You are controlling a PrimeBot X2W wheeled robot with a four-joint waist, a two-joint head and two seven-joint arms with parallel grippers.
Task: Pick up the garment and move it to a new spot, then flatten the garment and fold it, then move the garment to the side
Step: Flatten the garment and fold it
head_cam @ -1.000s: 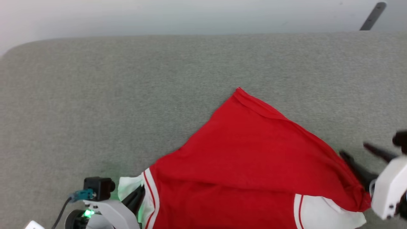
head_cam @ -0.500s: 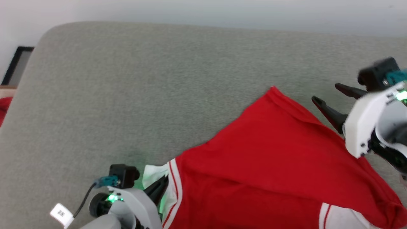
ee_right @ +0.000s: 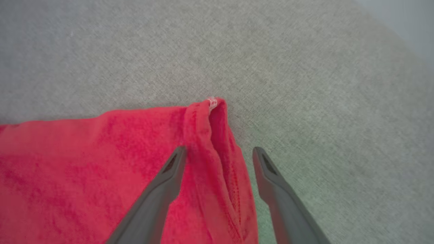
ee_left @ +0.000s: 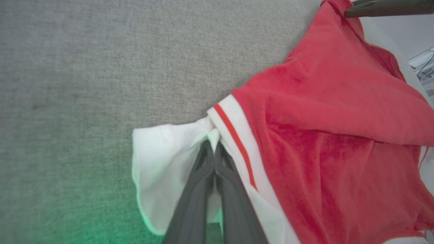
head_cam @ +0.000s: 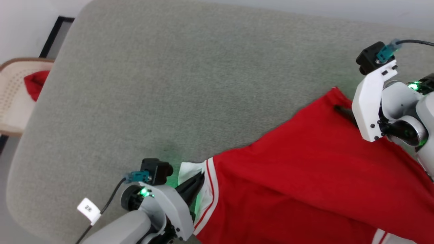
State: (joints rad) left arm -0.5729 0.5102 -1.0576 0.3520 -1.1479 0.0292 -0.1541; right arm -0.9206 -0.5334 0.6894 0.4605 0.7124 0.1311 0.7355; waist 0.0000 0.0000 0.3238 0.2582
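Head view: the garment [head_cam: 305,176] lies red side up on the grey padded surface [head_cam: 152,84], spread over the lower right. My left gripper [head_cam: 196,181] sits at its white sleeve [head_cam: 188,169], lower centre, fingers pressed together on the cloth. My right gripper [head_cam: 340,109] is at the garment's far red corner on the right. From here I cannot tell its spread. Off the surface's left edge stands a cream basket [head_cam: 12,101] with a small red bundle [head_cam: 35,84] in it.

Left wrist view: my two fingers are closed tight, pinching the white sleeve just beside the striped trim [ee_left: 234,132]. The cloth bunches at the tips.

Right wrist view: my fingers stand wide apart, straddling the folded hem corner [ee_right: 212,112]. One finger is over red cloth, the other over grey surface. Nothing is gripped.
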